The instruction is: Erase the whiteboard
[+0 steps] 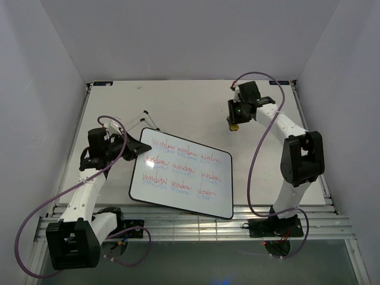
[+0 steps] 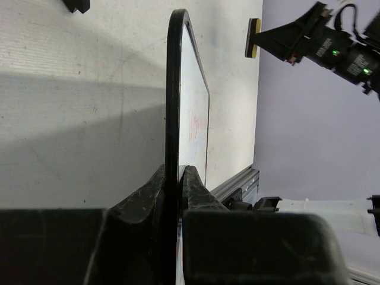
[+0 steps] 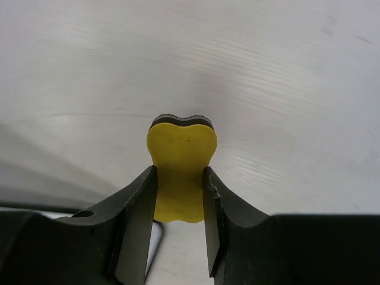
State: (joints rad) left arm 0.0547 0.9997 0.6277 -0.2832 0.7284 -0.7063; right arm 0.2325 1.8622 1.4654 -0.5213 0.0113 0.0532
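Both loaded: left jaws clamp the whiteboard (image 1: 181,175) edge; right jaws pinch the eraser (image 3: 181,163), the whiteboard lying apart to their left.

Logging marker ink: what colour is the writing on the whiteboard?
Red; it shows clearest on the whiteboard in the top external view.

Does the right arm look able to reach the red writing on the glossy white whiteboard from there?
Probably yes: nothing stands between its yellow eraser block and the board, whose edge the left gripper clamps.
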